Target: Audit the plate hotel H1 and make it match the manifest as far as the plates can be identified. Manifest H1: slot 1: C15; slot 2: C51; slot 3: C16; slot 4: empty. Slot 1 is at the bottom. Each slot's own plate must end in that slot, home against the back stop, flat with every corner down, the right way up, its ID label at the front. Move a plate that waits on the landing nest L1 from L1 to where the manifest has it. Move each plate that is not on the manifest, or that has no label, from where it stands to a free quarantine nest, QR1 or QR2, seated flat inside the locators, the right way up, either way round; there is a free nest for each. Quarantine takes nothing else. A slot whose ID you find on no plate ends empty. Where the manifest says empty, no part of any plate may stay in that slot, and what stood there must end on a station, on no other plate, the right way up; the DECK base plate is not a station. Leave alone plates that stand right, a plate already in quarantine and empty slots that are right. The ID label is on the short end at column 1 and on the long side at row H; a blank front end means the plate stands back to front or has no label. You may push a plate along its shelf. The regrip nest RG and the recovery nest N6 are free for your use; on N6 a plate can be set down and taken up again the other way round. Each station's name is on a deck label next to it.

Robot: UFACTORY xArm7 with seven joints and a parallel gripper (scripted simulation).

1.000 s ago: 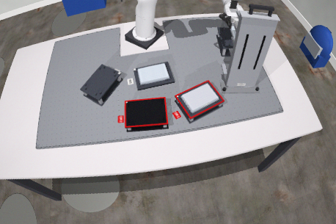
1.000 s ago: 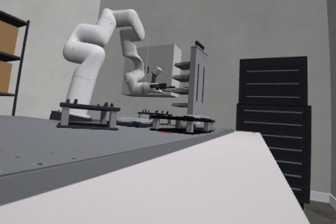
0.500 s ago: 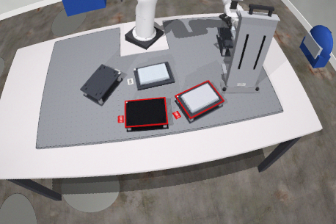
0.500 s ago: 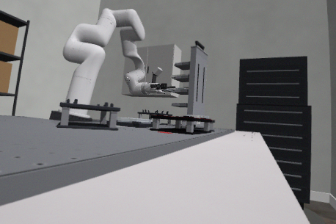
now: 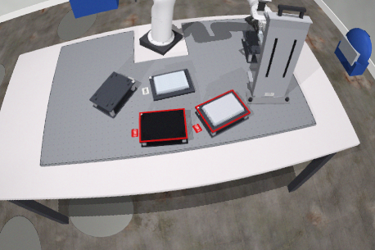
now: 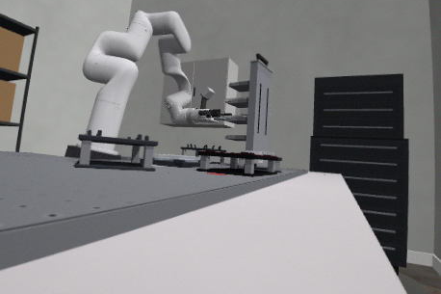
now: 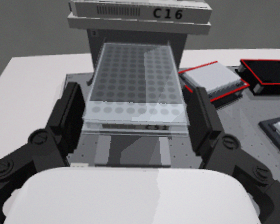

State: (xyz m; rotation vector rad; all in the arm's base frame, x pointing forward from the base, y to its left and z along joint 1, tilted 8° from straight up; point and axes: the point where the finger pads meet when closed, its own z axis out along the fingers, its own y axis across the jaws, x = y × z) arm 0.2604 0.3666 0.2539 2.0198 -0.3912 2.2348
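Note:
My gripper (image 7: 136, 98) (image 5: 251, 46) (image 6: 219, 114) is at the front of the plate hotel H1 (image 5: 282, 54) (image 6: 259, 107). It is shut on the long sides of a clear well plate (image 7: 133, 75), whose front label reads like C51. The plate points into the hotel at about the second shelf from the bottom, and its near end sticks out of the front. On the shelf above it sits a plate labelled C16 (image 7: 141, 11). The other slots are hidden.
A red-framed nest (image 5: 247, 111) (image 7: 187, 76) near the hotel holds a light plate (image 5: 221, 109) (image 7: 213, 75). A second red-framed nest (image 5: 163, 125) (image 7: 268, 70) is dark and bare. A dark nest (image 5: 157, 96) carries a light plate (image 5: 171, 82). A tilted dark nest (image 5: 112, 93) stands to the left.

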